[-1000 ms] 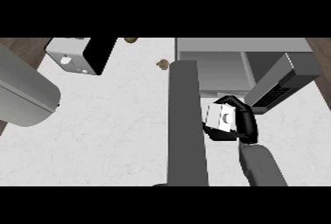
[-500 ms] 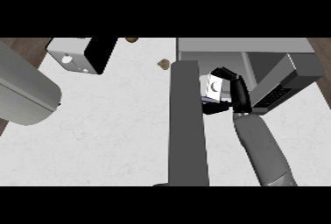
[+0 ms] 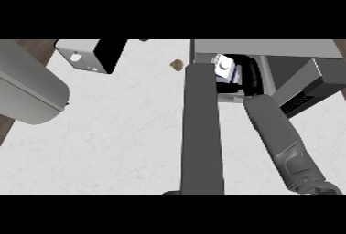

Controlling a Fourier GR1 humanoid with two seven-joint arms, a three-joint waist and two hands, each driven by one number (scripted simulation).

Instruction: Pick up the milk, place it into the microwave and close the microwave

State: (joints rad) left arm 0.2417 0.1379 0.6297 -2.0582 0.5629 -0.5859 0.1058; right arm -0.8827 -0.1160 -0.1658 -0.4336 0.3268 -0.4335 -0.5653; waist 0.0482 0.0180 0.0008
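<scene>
One black right hand (image 3: 249, 75), fingers curled round the milk (image 3: 225, 68), has carried the carton forward from the counter (image 3: 121, 132) into the open microwave (image 3: 270, 50), so releasing it and closing the door (image 3: 202, 128) remain.

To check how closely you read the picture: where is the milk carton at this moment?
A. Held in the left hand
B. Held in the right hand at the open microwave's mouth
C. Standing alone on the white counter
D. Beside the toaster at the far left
B: the milk carton sits within the curled fingers of the right hand, at the opening of the microwave, beside its open door.
</scene>
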